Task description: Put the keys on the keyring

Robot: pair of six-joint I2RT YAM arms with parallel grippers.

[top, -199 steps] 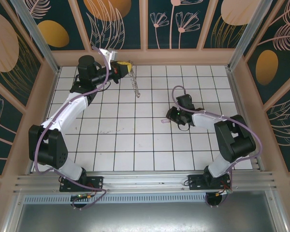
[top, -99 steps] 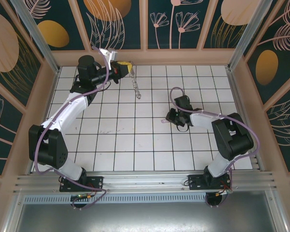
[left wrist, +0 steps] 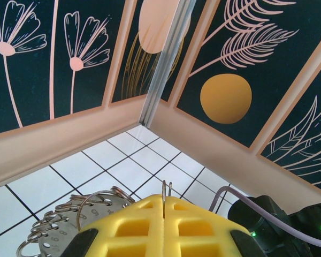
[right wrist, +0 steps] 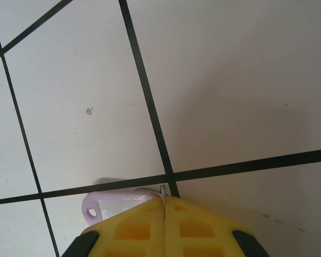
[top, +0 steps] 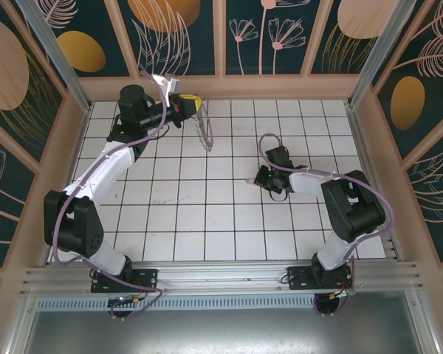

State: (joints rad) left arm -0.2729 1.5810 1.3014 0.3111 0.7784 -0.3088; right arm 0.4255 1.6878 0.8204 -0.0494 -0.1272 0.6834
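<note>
A tiny key (right wrist: 112, 205) with a pale lilac tag is clamped between the tips of the right gripper (right wrist: 165, 206), the tag jutting beyond them, the arm folded low over the tiles (right wrist: 230, 80). The keyring (left wrist: 61, 230), fringed with metal pieces, is gripped by the left gripper (left wrist: 165, 211) and is dangled beneath it, that arm stretched far.

The counter (top: 207, 221) is white, with thin black lines that cut it into squares. Tall dark walls with pink frames (top: 221, 88) stand around it. A tiny key (top: 252, 181) is held by the right gripper at the counter, a bit right of the middle. Its lilac tag (right wrist: 104, 204) rests just beside a spot where two black lines cross. One square nearby has a small dark speck (right wrist: 89, 111).
</note>
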